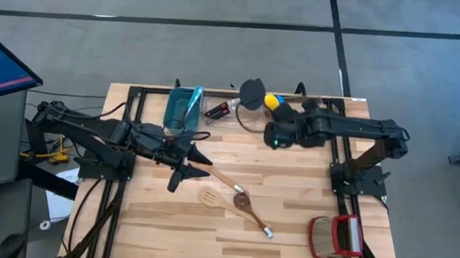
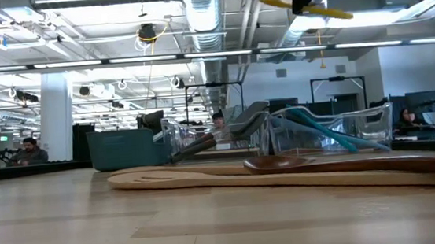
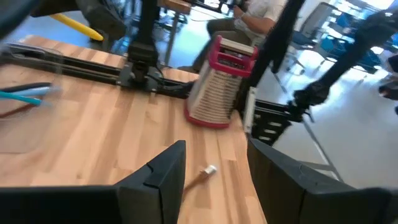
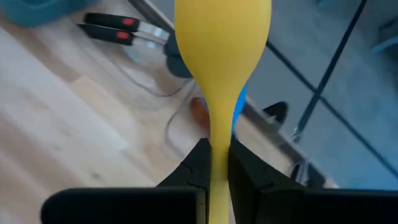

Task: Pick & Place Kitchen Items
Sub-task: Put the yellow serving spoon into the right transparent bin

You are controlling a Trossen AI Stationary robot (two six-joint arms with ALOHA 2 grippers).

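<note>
My right gripper hangs over the table's far middle, shut on a yellow silicone spoon, which shows high above the table in the low view. My left gripper stands open left of centre, with nothing between its fingers. Three wooden utensils lie flat on the table in front of it, and the metal-tipped handle end of one shows just beyond its fingers. A clear container holding teal and black utensils stands at the far middle, below the yellow spoon. My right gripper pinches the yellow spoon's neck, just behind the bowl, between its two fingers. The spoon runs along the fingers, with its bowl sticking out ahead of them. It is lifted clear, well above the table and the container.
A teal bin stands at the far left of centre, with red-handled tools lying beside it. A red-and-tan box grater sits at the near right. Bare boards lie at the near left. People sit in the room beyond the table.
</note>
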